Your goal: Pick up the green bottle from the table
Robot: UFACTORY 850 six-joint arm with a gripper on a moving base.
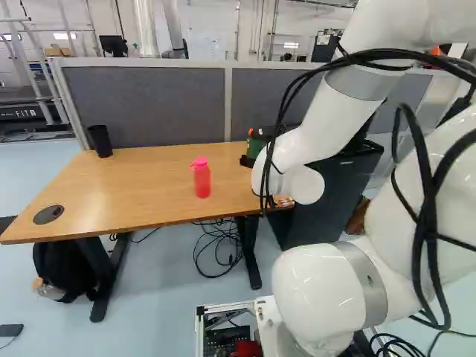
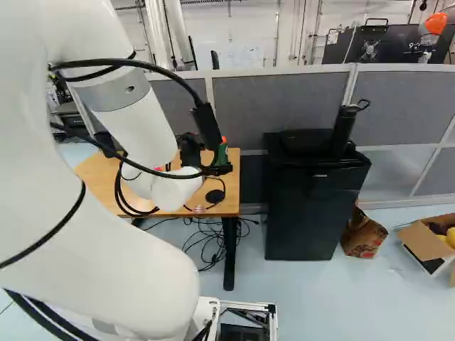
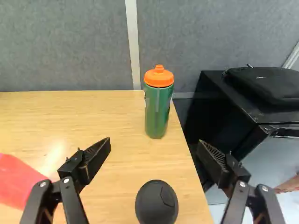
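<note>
The black gripper (image 2: 220, 169) shows partly past the arm in the right base view, over the table's right end. The green bottle (image 2: 223, 153) is seen just behind it, and in the left base view the bottle (image 1: 255, 146) is partly covered by arm and gripper. In the wrist view the gripper (image 3: 154, 142) stands open, fingers wide apart with nothing gripped. Ahead of it the green bottle (image 3: 158, 106), with an orange cap, stands upright near the edge of the wooden table (image 3: 107, 112), touching neither finger.
A pink bottle (image 1: 201, 178) stands on the table, beside one finger in the wrist view. A black cup (image 1: 100, 141) is at the far left corner. A round black disc (image 3: 157, 203) lies between the fingers. Beside the table stands a black cabinet (image 2: 306, 213); grey partitions (image 1: 149, 104) rise behind.
</note>
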